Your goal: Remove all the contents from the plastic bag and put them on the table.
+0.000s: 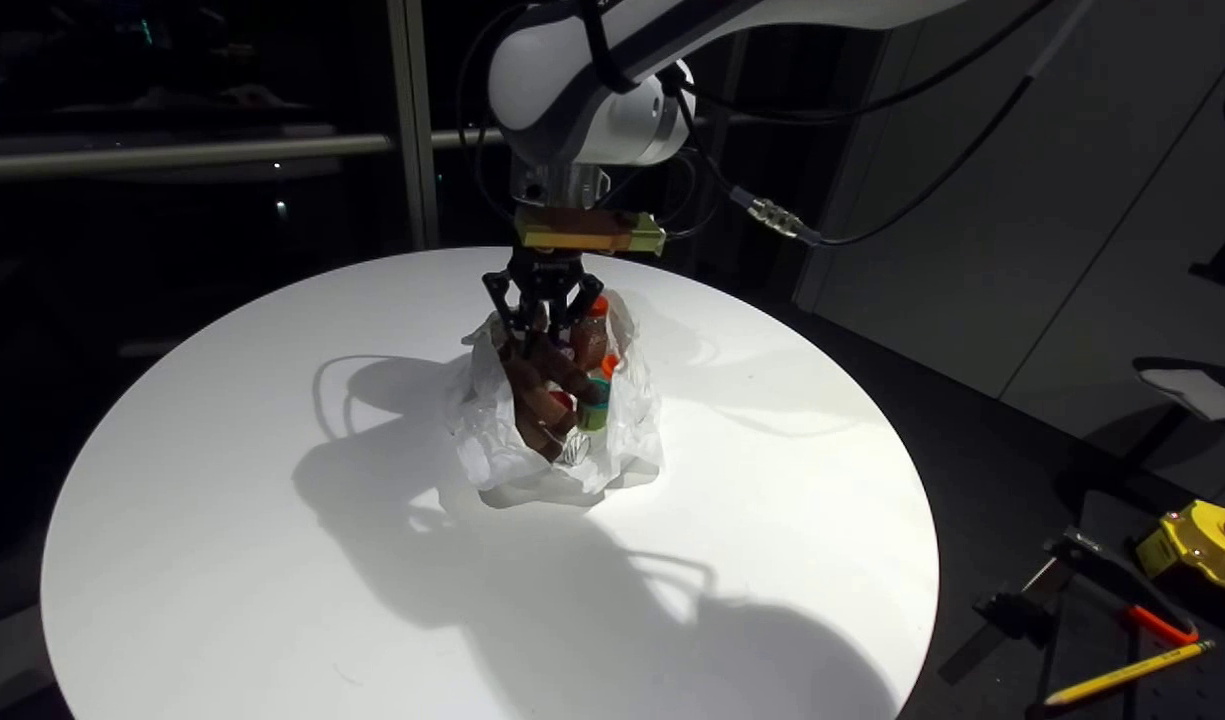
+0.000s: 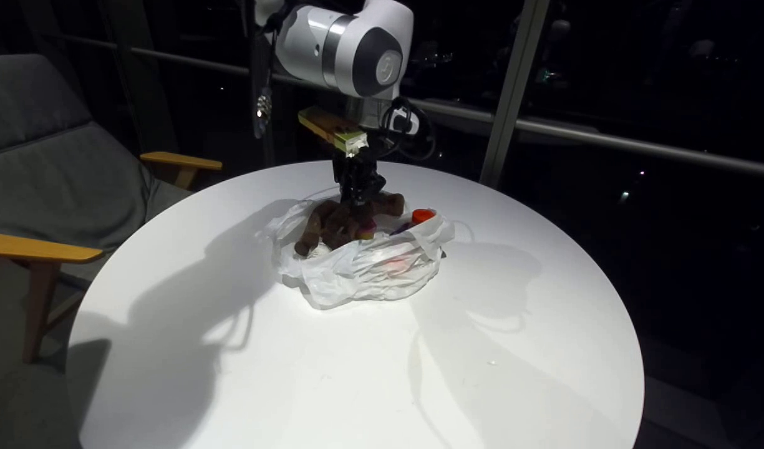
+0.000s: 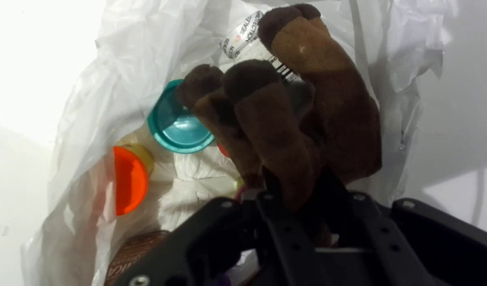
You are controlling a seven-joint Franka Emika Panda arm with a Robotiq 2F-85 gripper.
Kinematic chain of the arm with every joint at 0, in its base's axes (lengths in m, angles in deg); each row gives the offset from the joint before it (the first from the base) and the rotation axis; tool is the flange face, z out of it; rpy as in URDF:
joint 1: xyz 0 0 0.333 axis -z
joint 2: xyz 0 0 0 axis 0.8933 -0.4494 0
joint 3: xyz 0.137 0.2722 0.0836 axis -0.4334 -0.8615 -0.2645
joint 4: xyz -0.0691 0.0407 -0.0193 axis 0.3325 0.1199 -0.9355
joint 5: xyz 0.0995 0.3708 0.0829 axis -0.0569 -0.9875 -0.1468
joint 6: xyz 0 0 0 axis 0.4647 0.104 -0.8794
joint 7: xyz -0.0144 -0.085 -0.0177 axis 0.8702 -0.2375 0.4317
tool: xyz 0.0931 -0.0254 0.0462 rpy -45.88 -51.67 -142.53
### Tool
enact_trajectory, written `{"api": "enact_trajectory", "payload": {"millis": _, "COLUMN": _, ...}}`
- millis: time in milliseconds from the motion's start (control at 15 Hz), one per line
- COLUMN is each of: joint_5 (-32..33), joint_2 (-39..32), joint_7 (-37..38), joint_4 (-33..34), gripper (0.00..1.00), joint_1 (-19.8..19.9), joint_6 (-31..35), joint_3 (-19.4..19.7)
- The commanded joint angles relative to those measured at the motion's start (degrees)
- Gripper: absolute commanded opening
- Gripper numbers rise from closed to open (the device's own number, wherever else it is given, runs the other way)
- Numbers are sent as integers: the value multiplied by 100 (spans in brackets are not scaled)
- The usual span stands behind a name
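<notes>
gripper [image 3: 301, 180]: clamped on brown toy [image 3: 340, 119] | risk: plastic bag [image 3: 140, 59] around gripper may lift if toy snags | teal cup [image 3: 181, 125] near gripper could tip, toy overhangs

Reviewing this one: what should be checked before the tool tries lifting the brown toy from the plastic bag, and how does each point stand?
1. Tool placed on the brown toy: ok, jaws closed on part of it.
2. Grip firm enough to lift: cannot tell from stills.
3. Plastic bag open at the top: ok.
4. Toy free of its neighbours: cannot tell; it overlaps the teal lid in the wrist view.
5. Bag resting on the table: ok, both exterior views.
6. Contents out: not ok; toy, teal lid and red-capped bottle are in the bag.
</notes>
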Motion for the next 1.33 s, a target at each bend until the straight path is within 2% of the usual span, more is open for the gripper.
{"api": "enact_trajectory", "payload": {"millis": 0, "joint_5": -235, "joint_2": 396, "joint_7": -79, "joint_4": -90, "gripper": 3, "joint_1": 128, "joint_6": -335, "joint_3": -61}}
{"api": "enact_trajectory", "payload": {"millis": 67, "joint_5": -244, "joint_2": 609, "joint_7": -70, "joint_4": -242, "gripper": 0, "joint_1": 144, "joint_6": -406, "joint_3": -35}}
{"api": "enact_trajectory", "payload": {"millis": 400, "joint_5": -62, "joint_2": 1583, "joint_7": 26, "joint_4": -931, "gripper": 3, "joint_1": 171, "joint_6": -777, "joint_3": 226}}
{"api": "enact_trajectory", "payload": {"millis": 667, "joint_5": 186, "joint_2": 2520, "joint_7": -28, "joint_4": -2069, "gripper": 2, "joint_1": 189, "joint_6": -1073, "joint_3": 519}}
{"api": "enact_trajectory", "payload": {"millis": 800, "joint_5": 280, "joint_2": 2618, "joint_7": -13, "joint_4": -2378, "gripper": 2, "joint_1": 258, "joint_6": -1261, "joint_3": 624}}
{"api": "enact_trajectory", "payload": {"millis": 1000, "joint_5": 472, "joint_2": 2336, "joint_7": -77, "joint_4": -2588, "gripper": 2, "joint_1": 394, "joint_6": -1274, "joint_3": 747}}
{"api": "enact_trajectory", "payload": {"millis": 1267, "joint_5": 721, "joint_2": 1646, "joint_7": 69, "joint_4": -2613, "gripper": 2, "joint_1": 441, "joint_6": -502, "joint_3": 890}}
